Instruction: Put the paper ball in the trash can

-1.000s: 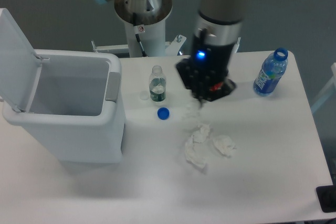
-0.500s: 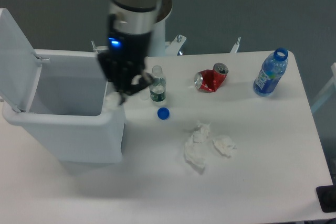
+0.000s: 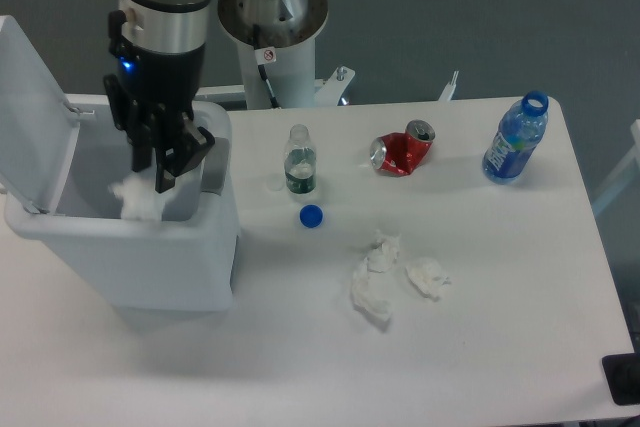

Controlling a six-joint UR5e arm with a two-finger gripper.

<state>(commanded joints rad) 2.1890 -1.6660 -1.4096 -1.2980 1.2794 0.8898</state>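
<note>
The paper ball [image 3: 137,199] is a fluffy white wad at the tips of my gripper [image 3: 155,183], inside the mouth of the trash can [image 3: 150,257]. The gripper points down over the bin's opening, near its right rim, and its fingers seem shut on the ball. The trash can is a large white bin at the left of the table. Its flip lid [image 3: 28,107] stands open, and it has a grey panel [image 3: 213,162] on the right rim.
A small clear bottle [image 3: 299,161] and a blue cap [image 3: 311,215] are just right of the bin. Three ragged paper scraps [image 3: 390,277] lie mid-table. A crushed red can [image 3: 402,150] and a blue water bottle [image 3: 516,139] are at the back right.
My gripper has carried the paper ball left from the middle of the table, past the small bottle, to above the bin's opening. The red can is now uncovered.
</note>
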